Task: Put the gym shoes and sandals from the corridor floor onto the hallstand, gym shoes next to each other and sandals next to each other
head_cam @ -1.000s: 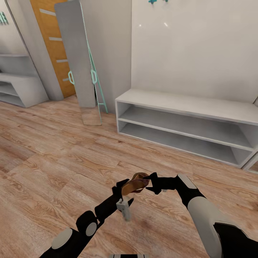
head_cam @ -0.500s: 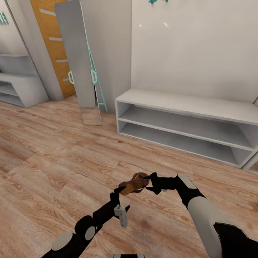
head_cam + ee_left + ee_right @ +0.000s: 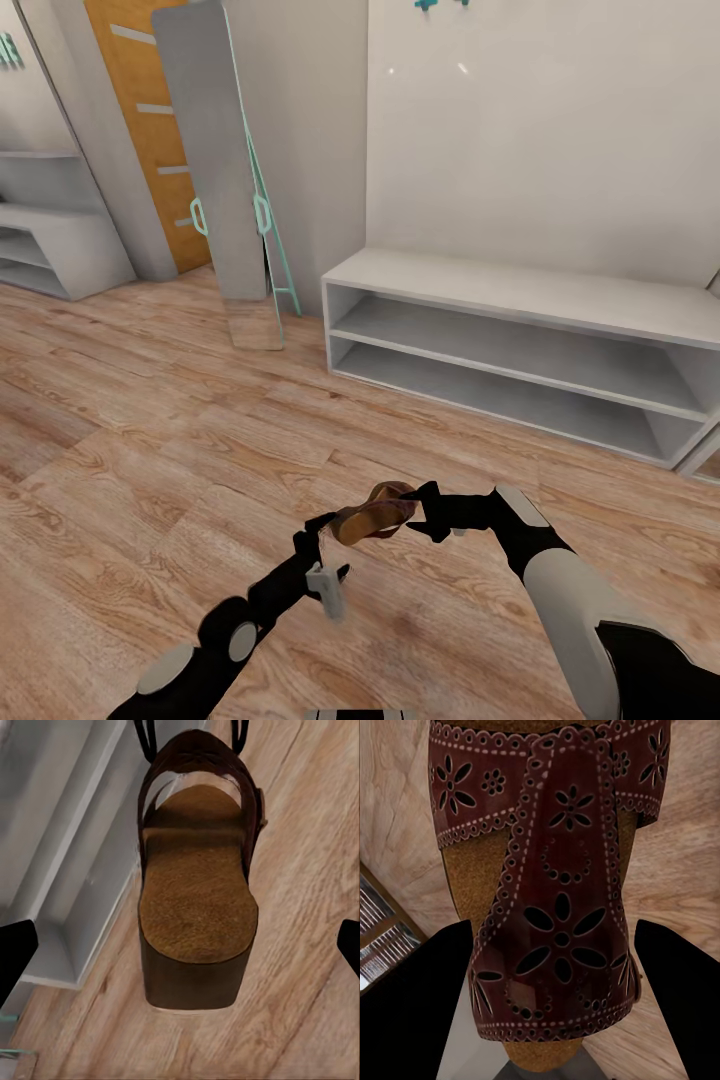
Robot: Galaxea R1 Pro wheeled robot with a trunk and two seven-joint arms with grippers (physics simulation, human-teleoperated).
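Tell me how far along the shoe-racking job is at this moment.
Early stage. The hallstand has nothing on the visible parts of its top and two shelves, so no placement looks done. In hand: one sandal is held above the corridor floor by the right gripper, closed on its strap end; the left gripper sits open at its heel end. Racking it and fetching the other footwear remains.

From the head we look down over floor [image 3: 150,470] and hallstand [image 3: 520,300]; both wrist cameras sit close on one sandal [image 3: 196,900] (shared).
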